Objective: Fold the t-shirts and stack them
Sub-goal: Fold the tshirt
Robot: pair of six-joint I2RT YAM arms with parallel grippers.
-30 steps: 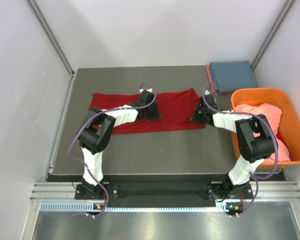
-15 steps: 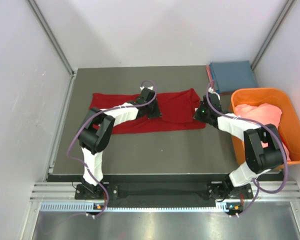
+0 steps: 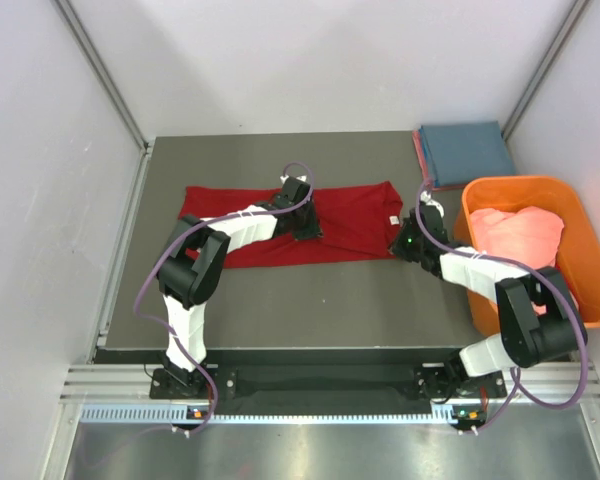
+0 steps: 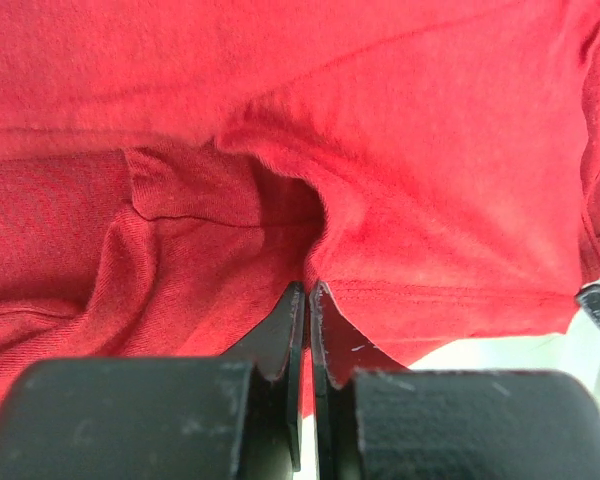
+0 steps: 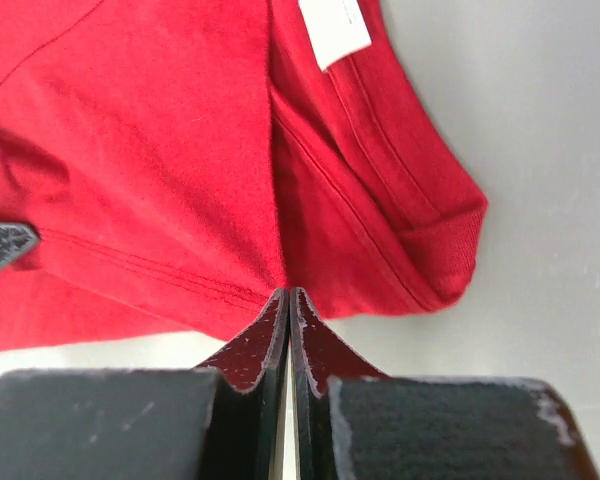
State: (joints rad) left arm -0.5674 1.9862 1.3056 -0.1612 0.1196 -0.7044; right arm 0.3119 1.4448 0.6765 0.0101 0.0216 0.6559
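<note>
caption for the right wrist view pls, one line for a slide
Right gripper pinched shut on the hem of the red t-shirt, white neck label showing, on the grey table.

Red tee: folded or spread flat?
Partly folded. The red t-shirt lies as a long narrow band, and both wrist views show one hemmed layer doubled over another. Not a compact fold.

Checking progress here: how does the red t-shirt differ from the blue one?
The red t-shirt lies in a long strip across the middle; the blue t-shirt is a folded rectangle at the far right corner. The left gripper and right gripper pinch the red t-shirt; nothing touches the blue t-shirt. Both are plain single-colour shirts.
</note>
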